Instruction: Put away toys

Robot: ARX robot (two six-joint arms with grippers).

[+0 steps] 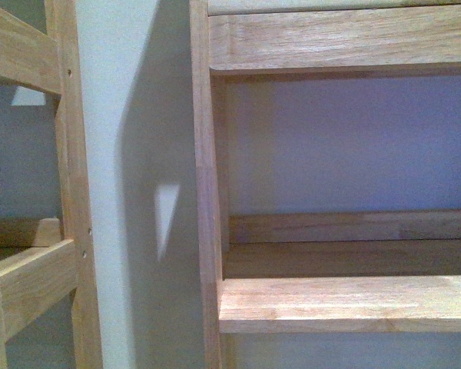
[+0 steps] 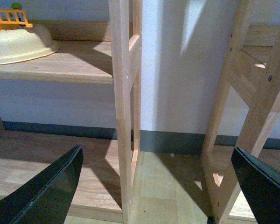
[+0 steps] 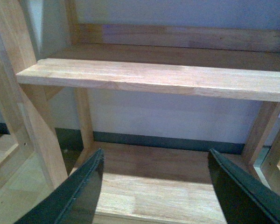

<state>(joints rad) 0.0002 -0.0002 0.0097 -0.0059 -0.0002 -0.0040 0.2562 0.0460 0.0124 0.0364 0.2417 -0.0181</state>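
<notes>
Both end effectors, left and right, hang spread and empty before wooden shelves (no plush toy visible); locating it first seems wise.

Two wooden shelf units are standing side by side against a pale wall; the right-hand unit is showing a bare light-wood shelf with a back rail behind it; the left-hand unit is showing its upright post; on one shelf a cream basin is sitting, an orange toy fence lying on top of it; a dark baseboard is running along the wall.
</notes>
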